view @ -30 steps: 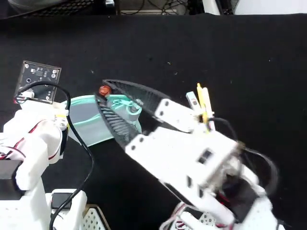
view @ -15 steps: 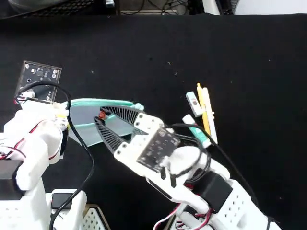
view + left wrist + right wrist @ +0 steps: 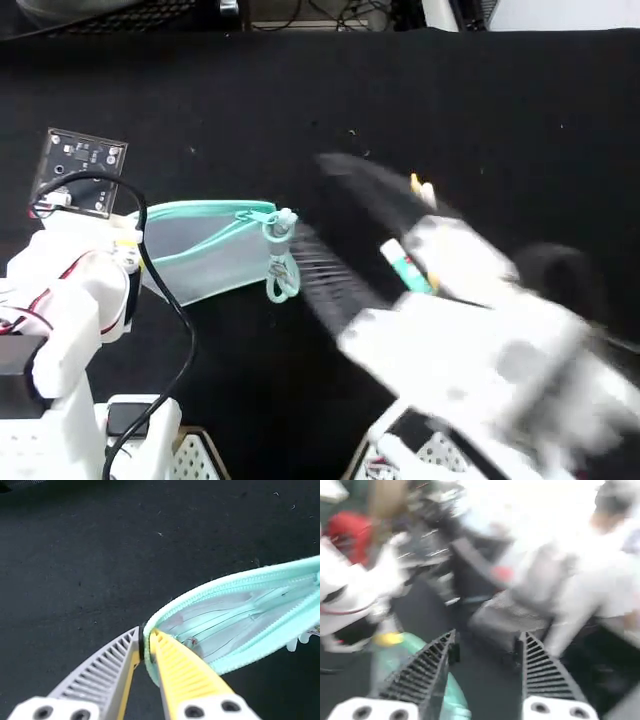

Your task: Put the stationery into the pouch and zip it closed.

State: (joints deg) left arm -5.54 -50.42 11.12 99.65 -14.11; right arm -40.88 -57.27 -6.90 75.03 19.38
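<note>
Two tools share this job. The left tool (image 3: 145,642) is pressed together on one end of a mint-green zip pouch with translucent sides (image 3: 240,615), the zipper rim pinched between its grey and yellow jaws so that the mouth gapes open along its length. The right tool (image 3: 487,640) is spread, with nothing between its black ribbed jaws. In the high view it hangs over the black cloth surface (image 3: 500,100), between the pouch and the stationery. Out from there, the pouch lies flat with its slider and looped mint cord pull (image 3: 282,250) at the end away from the left tool. Near that end, a thin yellow pencil (image 3: 420,188) and a white marker with a teal cap (image 3: 404,264) lie on the surface, partly covered by the right arm. The step in hand looks to be fetching one piece. To do it well, the right tool should straddle a single barrel crosswise near its middle, close fully before lifting, then feed it lengthwise into the mouth. The left pinch should hold firm so the opening does not sag. Whether anything is inside yet, I cannot tell.
</note>
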